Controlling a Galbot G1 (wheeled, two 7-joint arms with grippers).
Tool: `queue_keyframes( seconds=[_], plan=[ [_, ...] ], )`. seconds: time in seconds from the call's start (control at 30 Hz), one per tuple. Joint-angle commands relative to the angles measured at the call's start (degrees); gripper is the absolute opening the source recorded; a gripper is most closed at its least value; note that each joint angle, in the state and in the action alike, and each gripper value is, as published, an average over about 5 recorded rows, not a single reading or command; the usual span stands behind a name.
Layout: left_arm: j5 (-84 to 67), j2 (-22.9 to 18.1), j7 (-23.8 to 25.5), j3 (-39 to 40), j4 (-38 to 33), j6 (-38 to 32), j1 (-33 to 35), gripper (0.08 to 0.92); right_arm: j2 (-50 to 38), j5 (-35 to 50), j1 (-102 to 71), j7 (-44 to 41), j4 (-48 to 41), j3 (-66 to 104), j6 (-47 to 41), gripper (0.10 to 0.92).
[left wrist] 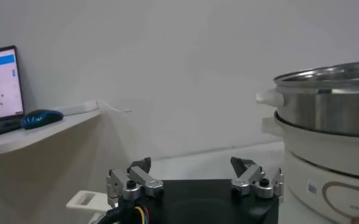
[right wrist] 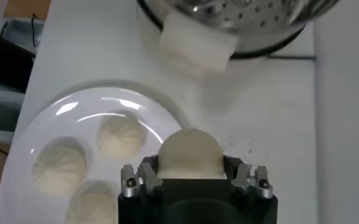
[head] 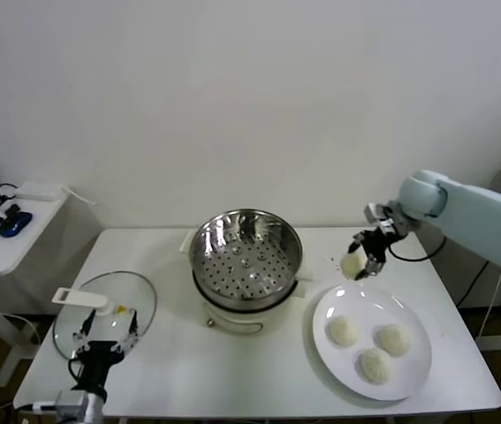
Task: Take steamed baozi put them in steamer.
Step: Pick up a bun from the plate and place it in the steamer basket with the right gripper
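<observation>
My right gripper (head: 362, 262) is shut on one cream-white baozi (right wrist: 188, 153), held in the air just past the far edge of the white plate (head: 413, 378), to the right of the steamer. Three more baozi (head: 344, 330) lie on that plate. The steamer (head: 245, 250), a shiny perforated steel basket on a cream cooker base, stands at the table's middle with nothing inside. My left gripper (head: 107, 337) hangs open at the table's front left, over the near rim of the glass lid.
A round glass lid with a white handle (head: 80, 299) lies flat at the front left. A side table (head: 3, 243) with a blue mouse stands beyond the left edge. The white wall runs close behind the table.
</observation>
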Motion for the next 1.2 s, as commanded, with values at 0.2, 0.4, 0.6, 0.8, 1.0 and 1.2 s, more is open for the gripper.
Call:
queue_keyframes(
  seconds=[0.2, 0.4, 0.6, 0.8, 1.0, 1.2],
  plan=[
    [0.47, -0.04, -0.02, 0.09, -0.48, 0.34, -0.42, 0.823, 9.15, 9.1, 15.24, -0.55, 0.53, -8.56, 0.7, 0.687],
    [0.4, 0.05, -0.08, -0.1, -0.73, 0.43, -0.49, 0.823, 18.06, 7.52, 14.08, -0.53, -3.79, -7.38, 3.11, 0.69],
    [0.21, 0.07, -0.16, -0.34, -0.94, 0.55, -0.65, 0.823, 28.84, -4.34, 9.79, -1.18, -11.05, -4.58, 11.77, 0.689],
    [-0.23, 0.33, -0.22, -0.87, -0.96, 0.56, -0.48, 0.823, 35.88, -18.43, 4.05, -1.64, -17.35, -0.5, 19.52, 0.689],
    [-0.67, 0.54, -0.31, -1.04, -0.64, 0.59, -0.36, 0.823, 39.75, -28.22, -1.33, -1.54, -20.93, 2.77, 23.71, 0.694],
    [-0.71, 0.53, -0.34, -0.97, -0.23, 0.65, -0.4, 0.823, 42.16, -39.52, -6.33, -1.29, -24.87, 7.03, 28.94, 0.696]
  ],
)
